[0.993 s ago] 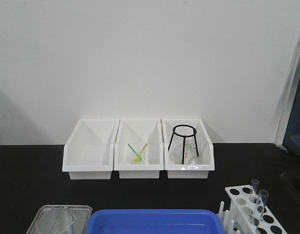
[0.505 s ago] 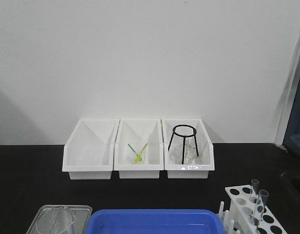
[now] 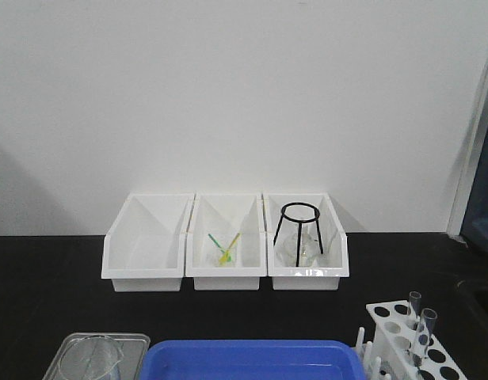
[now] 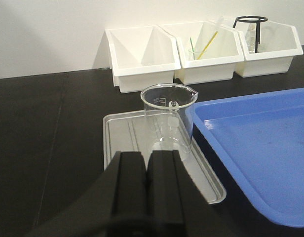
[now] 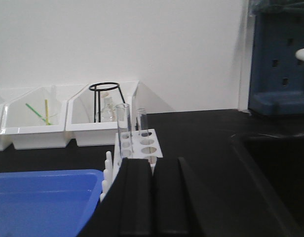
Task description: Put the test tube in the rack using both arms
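The white rack [image 3: 393, 326] stands at the bottom right of the front view. Two clear test tubes [image 3: 426, 331] stand upright in it. In the right wrist view the rack [image 5: 148, 144] is just ahead of my right gripper [image 5: 153, 160], with the nearer test tube [image 5: 123, 129] and a farther one [image 5: 141, 123] in its holes. That gripper is shut and holds nothing. My left gripper [image 4: 147, 154] is also shut and empty, hovering over the near end of a metal tray [image 4: 123, 136], just in front of a glass beaker [image 4: 168, 116]. Neither arm shows in the front view.
A blue tray [image 3: 252, 360] lies between the metal tray and the rack. Three white bins [image 3: 145, 247] line the wall; the middle holds coloured sticks [image 3: 224, 248], the right a black wire stand [image 3: 298, 229]. A dark sink [image 5: 278, 170] lies right of the rack.
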